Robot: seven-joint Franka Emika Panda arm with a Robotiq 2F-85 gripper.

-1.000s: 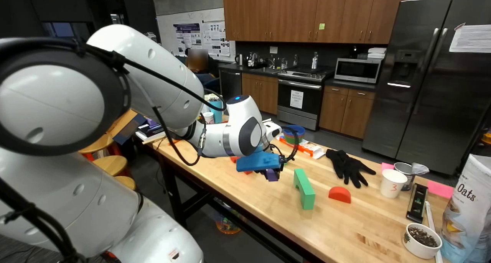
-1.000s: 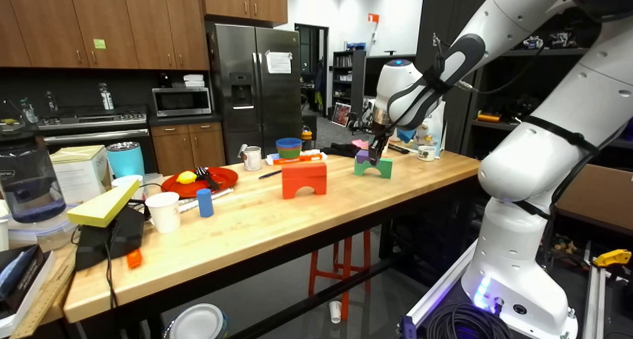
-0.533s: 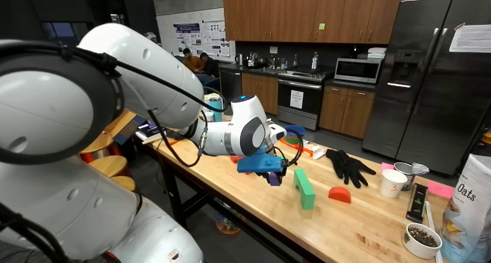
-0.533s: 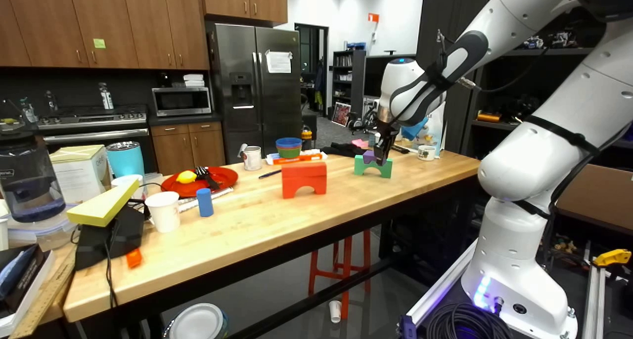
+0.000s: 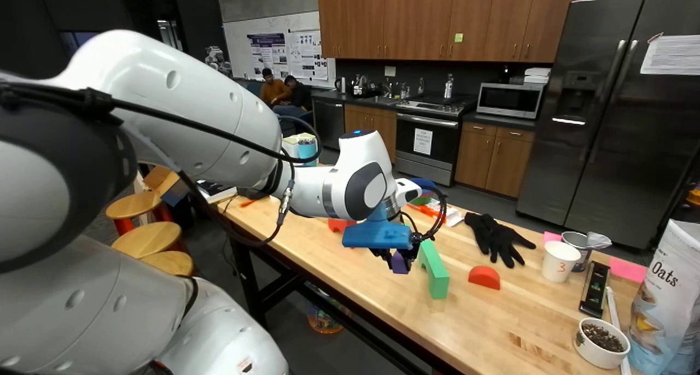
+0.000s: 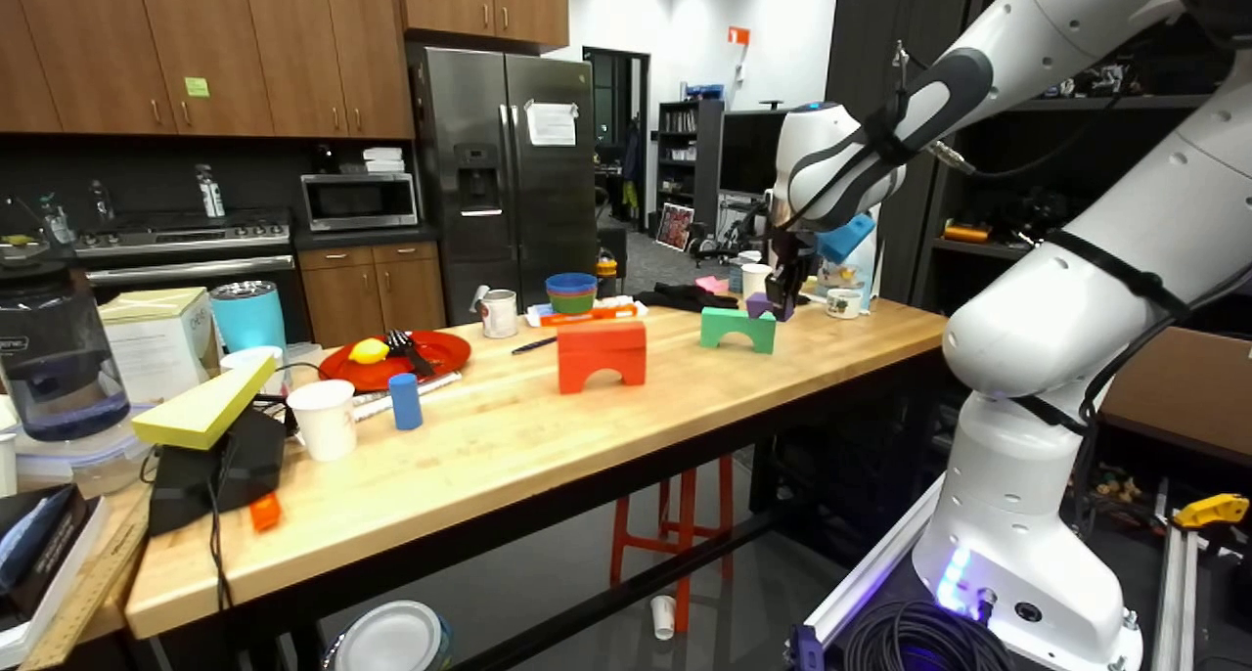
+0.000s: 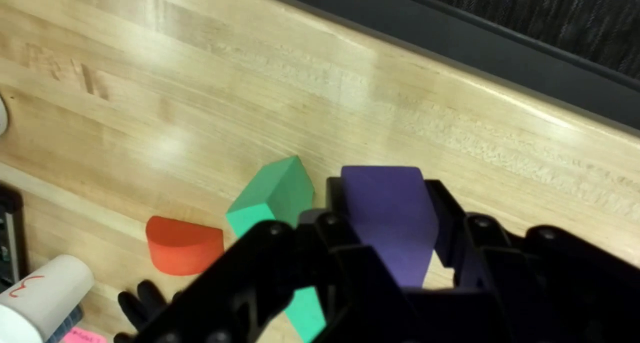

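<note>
Wrist view: fingers [image 7: 447,219] gripping purple block [image 7: 392,215] above wood tabletop [image 7: 210,118]. Exterior views: brown cabinets [image 5: 421,19], dark fridge [image 5: 615,145].

We face the fridge [image 6: 538,192] over the desk [image 6: 509,466] in both exterior views, the arm [image 5: 197,91] crowding an exterior view; the wrist view looks closely down, probably steeply, past the pincer [image 7: 386,188].

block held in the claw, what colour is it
Purple. The block shows best in the wrist view.
</note>
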